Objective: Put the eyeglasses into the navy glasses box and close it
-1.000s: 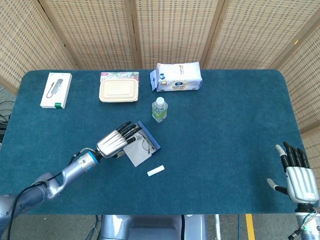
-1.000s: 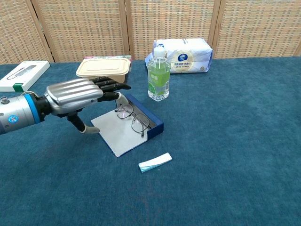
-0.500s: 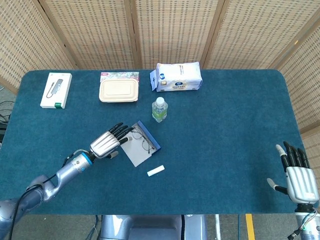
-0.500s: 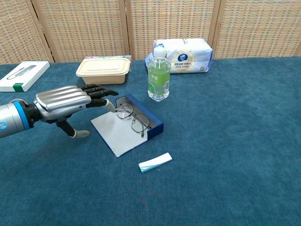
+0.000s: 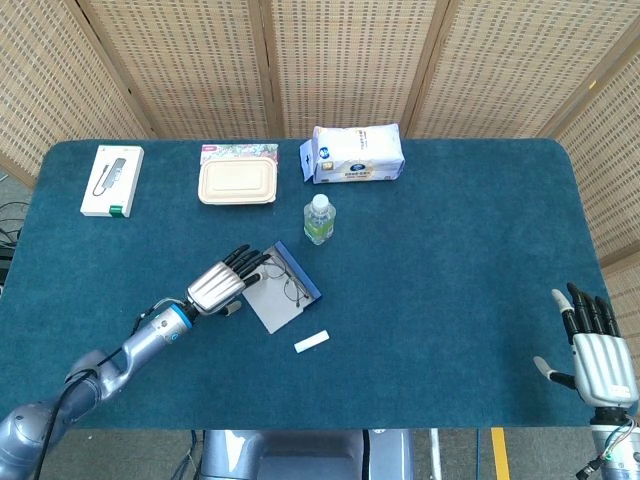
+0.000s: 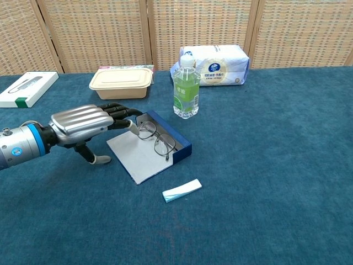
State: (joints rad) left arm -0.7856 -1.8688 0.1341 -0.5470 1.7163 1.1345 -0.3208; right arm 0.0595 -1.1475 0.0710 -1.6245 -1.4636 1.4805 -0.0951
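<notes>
In navy glasses box (image 6: 182, 148): eyeglasses (image 6: 156, 138).

Silver-backed left hand (image 6: 83, 122) with black fingers (image 6: 118, 111) (blue wrist band, grey arm).

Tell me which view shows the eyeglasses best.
The chest view: the eyeglasses appear large there, both lenses and the frame distinct, lying in the open navy glasses box, with the left hand beside it. The head view shows them only as small thin wire loops from above.
</notes>
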